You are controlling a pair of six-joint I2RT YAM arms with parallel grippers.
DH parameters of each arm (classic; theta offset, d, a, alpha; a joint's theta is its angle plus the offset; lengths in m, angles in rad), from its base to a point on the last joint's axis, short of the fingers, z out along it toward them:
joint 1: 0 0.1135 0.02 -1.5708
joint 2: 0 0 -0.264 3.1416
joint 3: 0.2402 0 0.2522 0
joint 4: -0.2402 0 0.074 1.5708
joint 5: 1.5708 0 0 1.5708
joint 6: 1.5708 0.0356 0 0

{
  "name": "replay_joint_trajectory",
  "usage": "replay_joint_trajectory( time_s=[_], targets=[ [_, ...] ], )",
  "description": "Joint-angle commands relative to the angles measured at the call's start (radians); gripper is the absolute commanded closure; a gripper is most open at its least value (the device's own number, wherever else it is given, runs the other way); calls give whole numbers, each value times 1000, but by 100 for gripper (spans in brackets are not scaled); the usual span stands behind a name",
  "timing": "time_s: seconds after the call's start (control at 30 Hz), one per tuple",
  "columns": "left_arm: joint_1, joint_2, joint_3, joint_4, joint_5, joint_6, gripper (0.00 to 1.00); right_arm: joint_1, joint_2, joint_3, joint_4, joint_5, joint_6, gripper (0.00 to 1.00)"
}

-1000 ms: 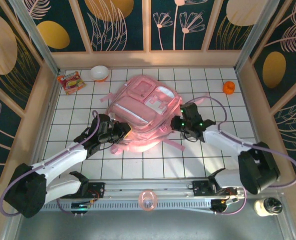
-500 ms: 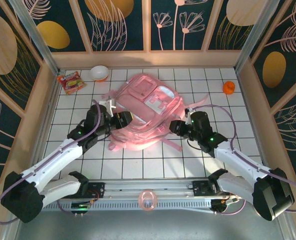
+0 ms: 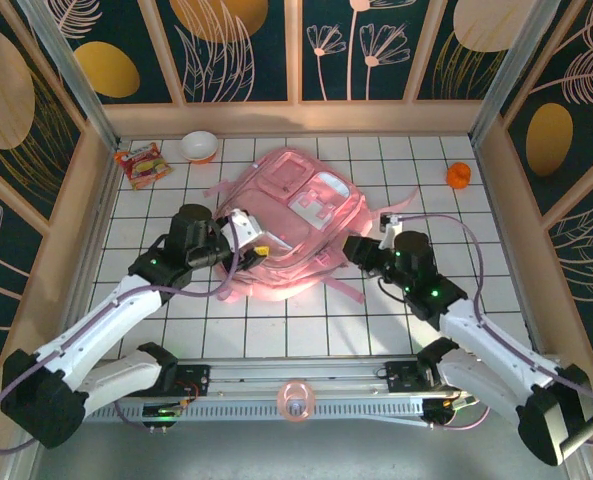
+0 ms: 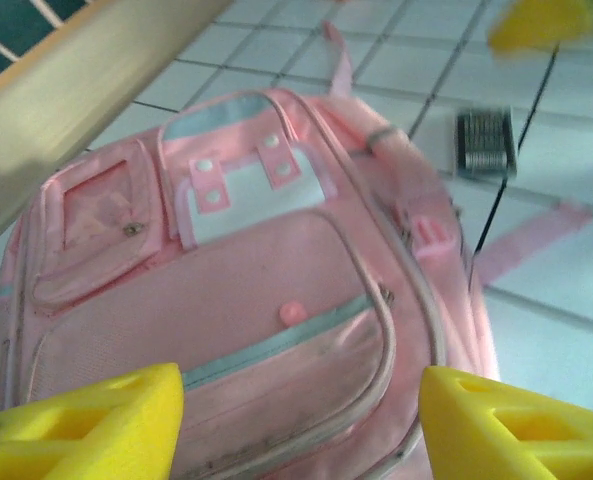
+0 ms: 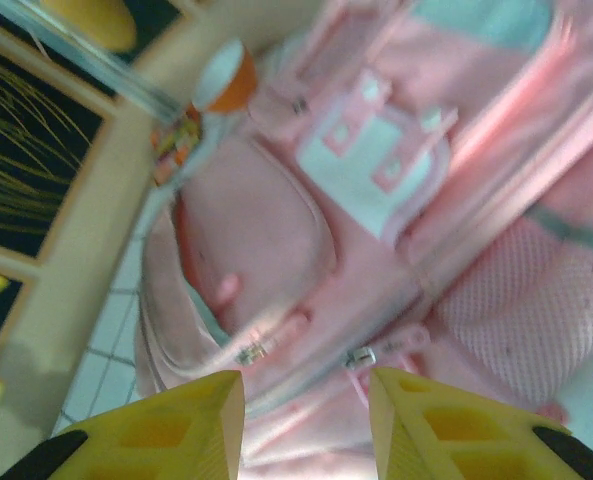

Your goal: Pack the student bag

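Before taking hold, note the student bag (image 3: 294, 225) flat on its back near the middle of the tiled table (image 3: 276, 322), front pockets up, slightly toward the far side and turned at an angle. Judge it soft and limp, with slumped fabric panels and a loose strap (image 3: 348, 290) trailing onto the tiles at the near right. Expect folding and sagging under a one-point lift, and sliding across the smooth tiles under any tug on a zip. Probably light, with little bulge to suggest much inside, though cannot tell for sure.

Find the left gripper (image 3: 254, 238) over the bag's near left corner, jaws spread wide and empty, with yellow fingers (image 4: 86, 420) well apart above the big front pocket. Find the right gripper (image 3: 362, 252) just beside the bag's right edge, jaws parted more narrowly, likewise gripping nothing.

For a grip, favour seams, strap roots or the zip pulls (image 5: 361, 356) just ahead of the right fingers, not the flat panels, too smooth and slack to pinch cleanly. Pin one side with one arm while drawing a zip with the other. Avoid the mesh side pocket (image 5: 496, 310), likely to snag or stretch.

Count as likely cargo the snack packet (image 3: 141, 163) and small bowl (image 3: 199, 146) at the far left and an orange object (image 3: 459, 176) at the far right, all well apart from the bag.
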Motion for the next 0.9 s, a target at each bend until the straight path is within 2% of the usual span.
replay_joint_trajectory(
  time_s=[0.0,0.1,0.37,0.53,0.7,0.8,0.87],
  targets=[
    [3,55,38,-66,12,295,35,5,-70,-21,44,120,-70,63],
    [0,109,46,-70,12,366,32,5,-114,-30,60,102,-157,63],
    [-54,209,58,-42,54,427,30,3,-167,-42,119,92,-295,63],
    [-103,239,-9,106,-56,443,28,2,-165,-17,119,189,-284,61],
    [-120,292,-21,207,-115,435,24,-2,-167,-18,140,190,-284,55],
    [-123,329,-13,210,-150,456,23,-5,-166,-27,168,173,-286,54],
    [-123,346,-5,179,-141,465,18,-6,-166,-31,177,170,-288,54]
  ],
)
